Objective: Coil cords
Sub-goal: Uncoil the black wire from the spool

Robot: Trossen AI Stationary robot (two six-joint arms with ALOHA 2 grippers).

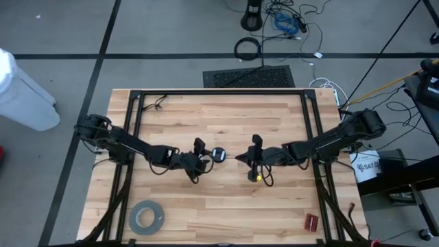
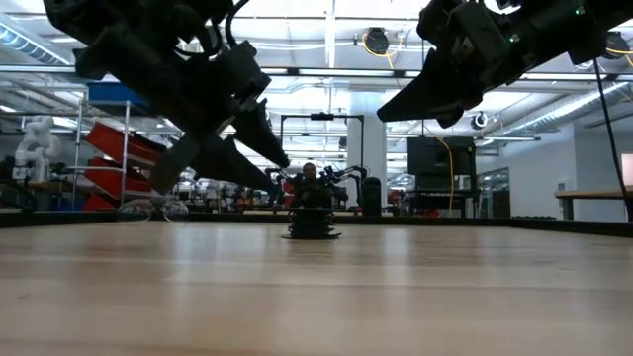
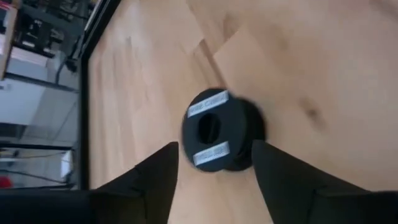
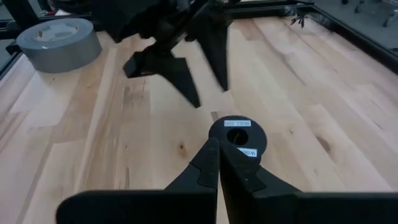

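Small round black disc spool (image 1: 218,154) sits on the table at 3 o'clock of the left tool (image 1: 203,163), fingers spread wide and empty; the right tool (image 1: 241,157), pinched shut, sits farther.

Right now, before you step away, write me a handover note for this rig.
Left gripper: jaws open, raised off the table, the black disc just ahead of them, not held.
Right gripper: jaws shut, empty, tips close to the same disc from the opposite side.
Disc stands on the wooden table near its middle, between the two grippers; the thin wire cannot be made out, so whether it is coiled cannot be told.
Grey tape roll lies untouched near the front edge, on the left arm's side.
Left: check the wire.
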